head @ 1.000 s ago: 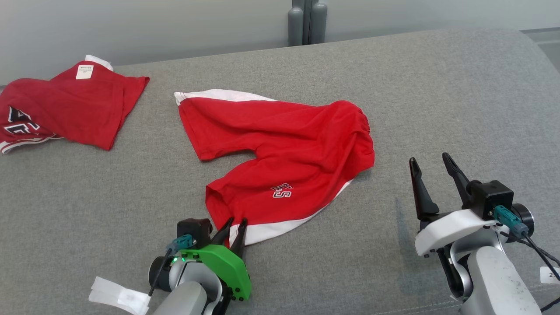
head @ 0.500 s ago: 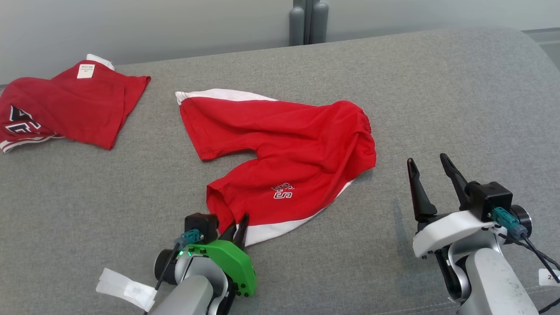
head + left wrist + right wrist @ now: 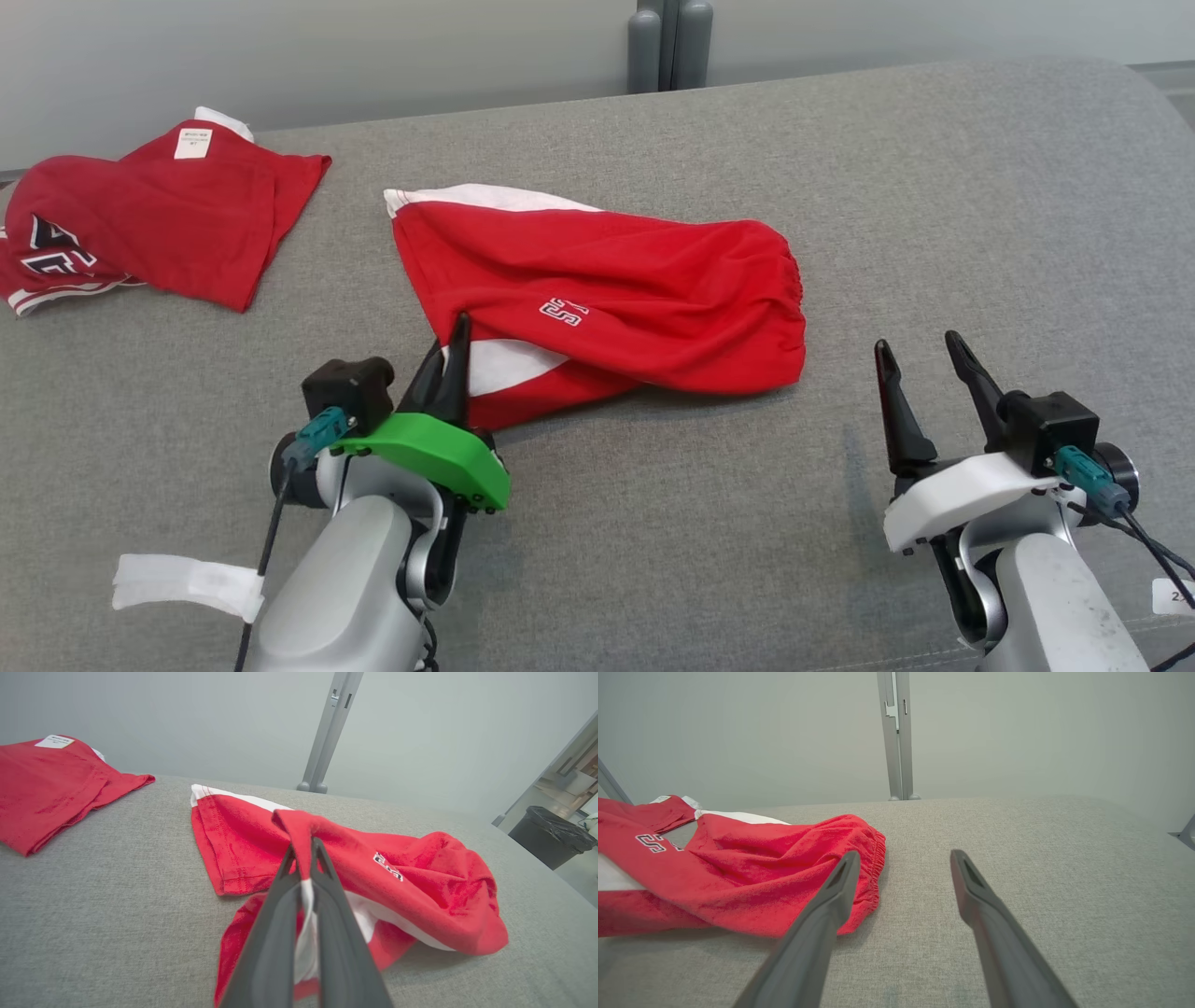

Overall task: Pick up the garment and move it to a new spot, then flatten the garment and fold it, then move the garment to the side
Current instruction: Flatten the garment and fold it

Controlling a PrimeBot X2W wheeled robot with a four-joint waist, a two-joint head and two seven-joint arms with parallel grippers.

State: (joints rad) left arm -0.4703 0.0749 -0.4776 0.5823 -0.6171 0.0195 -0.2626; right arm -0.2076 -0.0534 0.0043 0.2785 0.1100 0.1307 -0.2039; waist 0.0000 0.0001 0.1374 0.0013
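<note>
Shorts [image 3: 653, 271] on a big grey cushion [image 3: 934, 187], mid-fold by the look of it. They sprawl ahead and to the right of the left claw [image 3: 446, 347]. The gathered waistband end lies near the right claw [image 3: 917, 342], ahead of its tips and off to its left. A red shirt [image 3: 168, 224] sits well off to the left claw's left (not our problem). The left claw is clamped tight on the hem corner of the near leg, right by the white stripe [image 3: 499, 362]. That leg is lifted and draped over the rest, so the logo [image 3: 563, 312] faces up. The right claw hangs with its fingers spread, holding nothing and clear of the cloth.

To do this bit well, I'd carry the pinched corner forward and a touch left of the claw, toward the far leg's hem. Stay low so the fabric doesn't balloon, and only let go once both hems line up. The right claw could pin the waistband so nothing slides.
</note>
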